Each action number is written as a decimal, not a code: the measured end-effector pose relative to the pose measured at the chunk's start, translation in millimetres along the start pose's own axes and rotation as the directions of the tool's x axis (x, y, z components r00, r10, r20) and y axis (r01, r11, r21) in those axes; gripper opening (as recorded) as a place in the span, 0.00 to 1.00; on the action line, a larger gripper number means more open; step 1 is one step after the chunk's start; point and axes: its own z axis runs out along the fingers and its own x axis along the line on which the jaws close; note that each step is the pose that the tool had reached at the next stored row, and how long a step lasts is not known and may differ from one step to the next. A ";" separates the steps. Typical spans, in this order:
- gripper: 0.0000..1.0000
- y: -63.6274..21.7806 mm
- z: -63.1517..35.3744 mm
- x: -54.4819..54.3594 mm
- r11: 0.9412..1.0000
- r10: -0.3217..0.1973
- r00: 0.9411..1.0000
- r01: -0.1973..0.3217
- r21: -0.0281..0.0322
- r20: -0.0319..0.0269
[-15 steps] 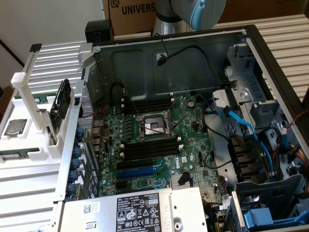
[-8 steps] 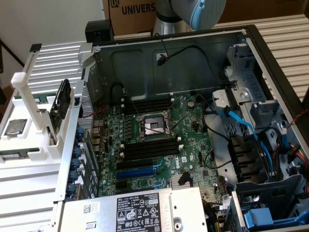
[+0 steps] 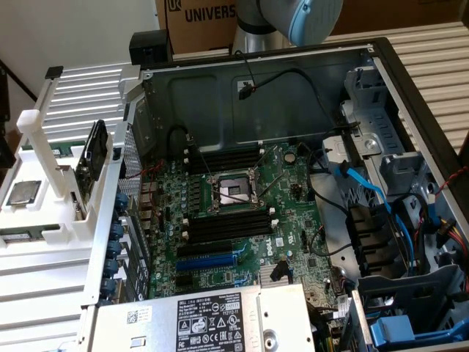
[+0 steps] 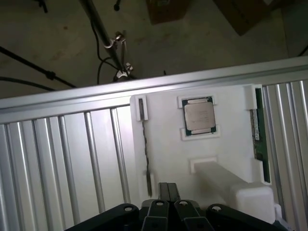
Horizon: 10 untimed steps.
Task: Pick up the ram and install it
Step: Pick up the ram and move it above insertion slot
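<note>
- The hand (image 4: 168, 191) shows in the wrist view. Its two dark fingers (image 4: 164, 192) are pressed together, and nothing is between them.
- The hand hangs over a white holder (image 4: 163, 159) that lies on a ribbed metal counter (image 4: 62, 159).
- The ram (image 4: 260, 137) is a long, thin green stick. It stands on its edge in a slot at one side of the white holder. The hand is not touching it.
- A square silver computer chip (image 4: 199, 117) sits in a pocket in the middle of the holder, beside the ram.
- On the other side of the chip there is a second long slot (image 4: 144, 144) with something thin and dark in it. What it is cannot be told.
- In the exterior view, the white holder (image 3: 44, 176) is at the left of the frame, with the silver chip (image 3: 22, 192) on it.
- An open computer case (image 3: 381, 88) fills the middle and right of that frame. A green main board (image 3: 282, 187) lies inside it.
- The long black memory slots (image 3: 223, 159) on the board have no green stick in them.
- Only a piece of the grey and blue robot arm (image 3: 293, 18) shows, at the top of the frame, in front of a cardboard box (image 3: 198, 22).
</note>
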 end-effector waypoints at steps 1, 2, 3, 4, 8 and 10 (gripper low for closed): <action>0.10 0.0 1.9 0.1 1.000 -0.001 1.000 0.001 0.000 0.001; 0.10 -0.1 3.6 0.2 1.000 -0.001 1.000 0.001 0.000 0.002; 0.10 -0.2 5.2 0.3 1.000 -0.002 1.000 0.002 -0.001 0.003; 0.10 -0.2 6.1 0.5 1.000 -0.003 1.000 0.003 -0.001 0.005; 0.10 -0.4 9.6 3.3 1.000 -0.006 1.000 0.006 -0.003 0.015; 0.10 -0.5 11.5 5.5 1.000 -0.009 1.000 0.009 -0.004 0.020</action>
